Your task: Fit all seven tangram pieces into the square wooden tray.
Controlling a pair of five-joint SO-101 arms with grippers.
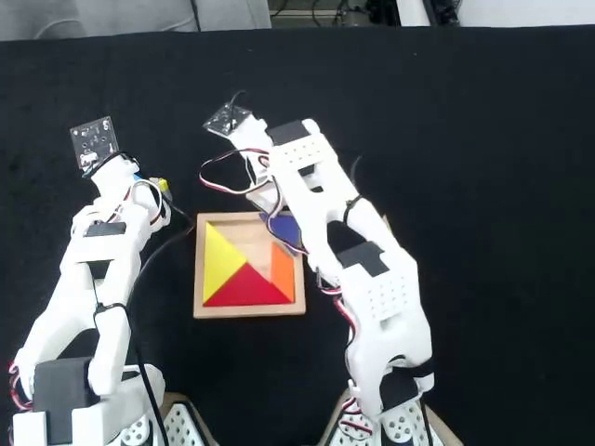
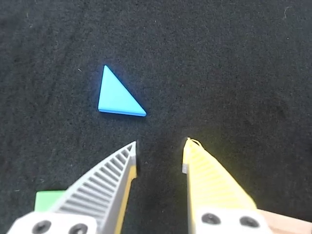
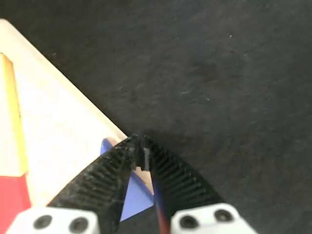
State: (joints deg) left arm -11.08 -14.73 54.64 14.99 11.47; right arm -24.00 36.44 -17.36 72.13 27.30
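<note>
At the one o'clock corner of the wooden tray (image 1: 199,269), the right gripper (image 3: 141,156) hangs shut above a dark blue piece (image 3: 137,201). Toward the tray's ten o'clock, the left gripper (image 2: 161,146) hangs with fingers spread, a light blue triangle (image 2: 117,96) just beyond its tips.

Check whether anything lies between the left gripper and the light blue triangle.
Nothing visible does. Only bare black table lies between the open left gripper and the light blue triangle; a green piece sits off to the side.

Wooden tray (image 1: 199,269), 3 pieces (image 1: 246,288) inside; light-blue triangle (image 2: 116,97) outside.
</note>
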